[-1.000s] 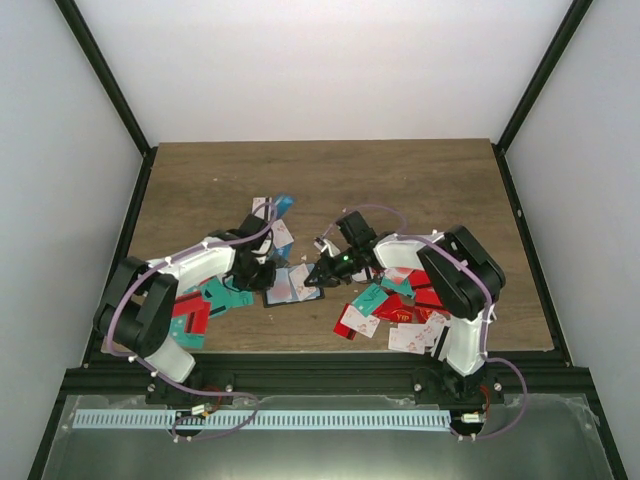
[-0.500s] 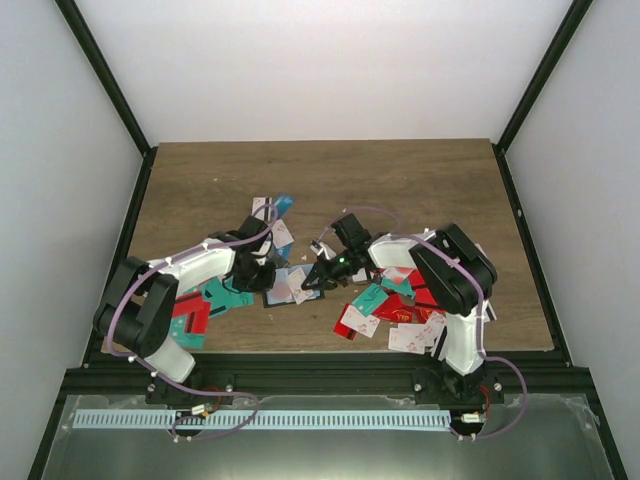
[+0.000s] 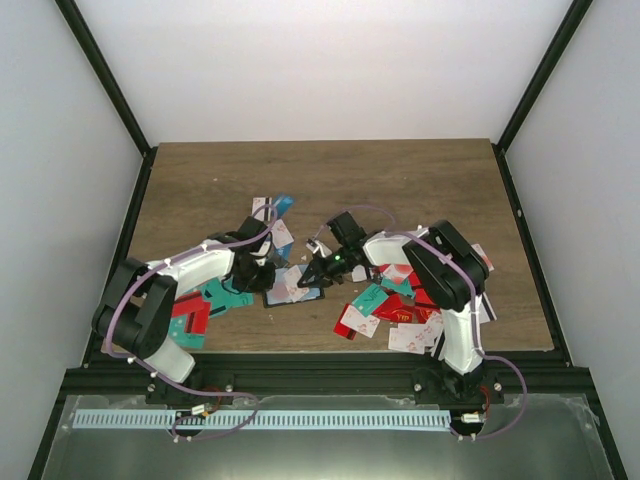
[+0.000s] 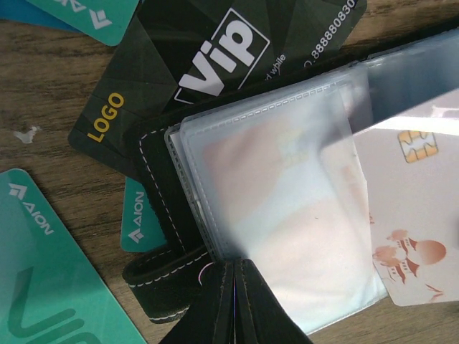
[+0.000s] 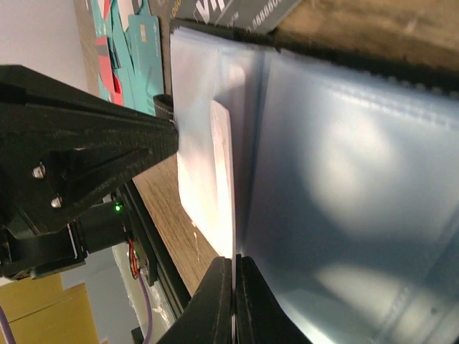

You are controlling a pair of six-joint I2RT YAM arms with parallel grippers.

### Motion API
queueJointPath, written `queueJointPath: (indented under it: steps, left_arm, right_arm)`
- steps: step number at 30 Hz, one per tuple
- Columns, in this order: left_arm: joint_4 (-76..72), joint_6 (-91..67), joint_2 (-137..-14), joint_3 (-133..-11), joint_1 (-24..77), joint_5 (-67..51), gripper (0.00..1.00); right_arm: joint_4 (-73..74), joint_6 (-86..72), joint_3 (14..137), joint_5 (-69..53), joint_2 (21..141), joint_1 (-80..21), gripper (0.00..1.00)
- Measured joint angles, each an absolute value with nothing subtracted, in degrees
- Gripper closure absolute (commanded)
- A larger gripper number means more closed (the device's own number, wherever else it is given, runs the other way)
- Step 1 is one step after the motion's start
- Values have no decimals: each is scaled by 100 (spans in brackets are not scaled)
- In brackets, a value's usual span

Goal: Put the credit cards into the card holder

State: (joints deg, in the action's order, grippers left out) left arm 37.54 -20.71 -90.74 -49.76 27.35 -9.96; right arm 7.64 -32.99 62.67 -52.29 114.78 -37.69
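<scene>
A brown wooden worktop [image 3: 330, 175] between pale walls carries everything. The card holder [image 3: 288, 290] lies open near its front middle, between my two arms. Loose credit cards [image 3: 400, 312] are heaped under and beside my right arm. More lie by my left arm and just behind the holder.

My left pincer [image 4: 235, 287] is clenched, its tips together at the holder's near edge, where the black stitched cover meets the frosted sleeves [image 4: 280, 215]. I cannot tell whether anything is nipped between the tips. A black VIP card [image 4: 179, 64] lies partly under the holder's cover, and teal cards [image 4: 43, 265] lie on the wood beside it.

My right pincer [image 5: 234, 287] is also clenched, and it grips the edge of a white card [image 4: 419, 208] with a gold chip and red marks. One end of that card sits under a clear sleeve, and the rest sticks out on the holder's side. From my right wrist I see the card edge-on, running from my fingertips into the sleeves.
</scene>
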Motion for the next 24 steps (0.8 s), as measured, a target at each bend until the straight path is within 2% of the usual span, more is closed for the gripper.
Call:
queueJointPath:
  steps: [17, 24]
  left_arm:
    - [3778, -2082, -8965, -4873, 2735, -1170, 96]
    - [3892, -2226, -8656, -4700, 2733, -1406, 91]
  right_arm:
    - [283, -3647, 6434, -5236, 11721, -3785, 99]
    - [-285, -3885, 6149, -5170, 11719, -3833, 99]
